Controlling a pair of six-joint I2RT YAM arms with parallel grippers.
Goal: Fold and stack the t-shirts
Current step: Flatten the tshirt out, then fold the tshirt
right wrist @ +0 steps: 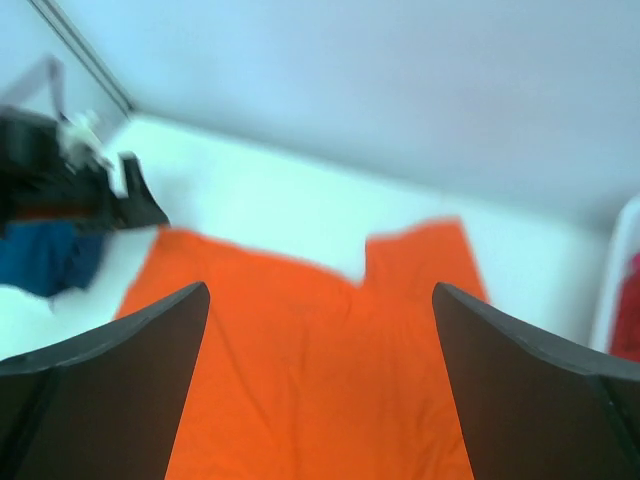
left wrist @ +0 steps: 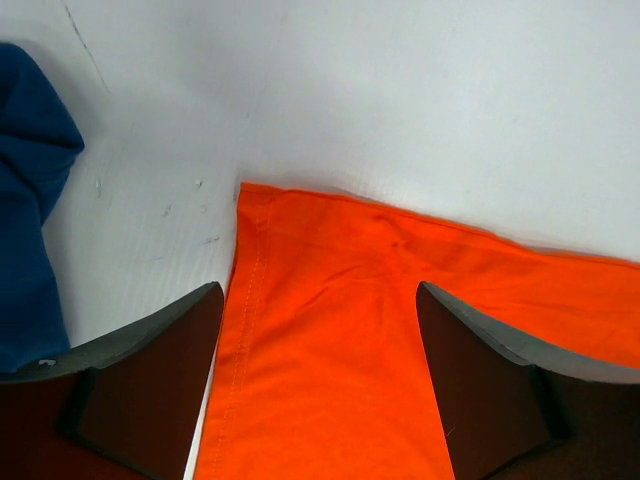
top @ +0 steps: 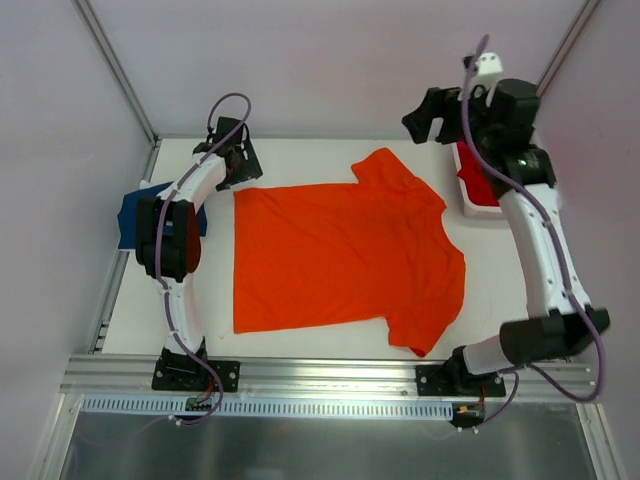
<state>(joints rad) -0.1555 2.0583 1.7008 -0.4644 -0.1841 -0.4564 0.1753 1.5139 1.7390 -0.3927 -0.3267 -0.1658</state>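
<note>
The bright orange t-shirt [top: 340, 250] lies spread flat on the white table, sleeves toward the right. My left gripper [top: 240, 165] is open and low over the shirt's far-left hem corner; in the left wrist view its jaws [left wrist: 320, 292] straddle that corner [left wrist: 380, 340] without closing. My right gripper [top: 425, 115] is open, empty and raised above the far right; its view [right wrist: 320, 292] looks down on the orange shirt [right wrist: 320, 370]. A navy blue t-shirt [top: 130, 215] lies folded at the left edge, partly under the left arm, and also shows in the left wrist view [left wrist: 30, 200].
A white basket [top: 470, 200] at the far right holds magenta-red cloth [top: 485, 187], below the right arm. The enclosure walls stand close behind and to both sides. The metal rail with the arm bases [top: 330, 375] runs along the near edge.
</note>
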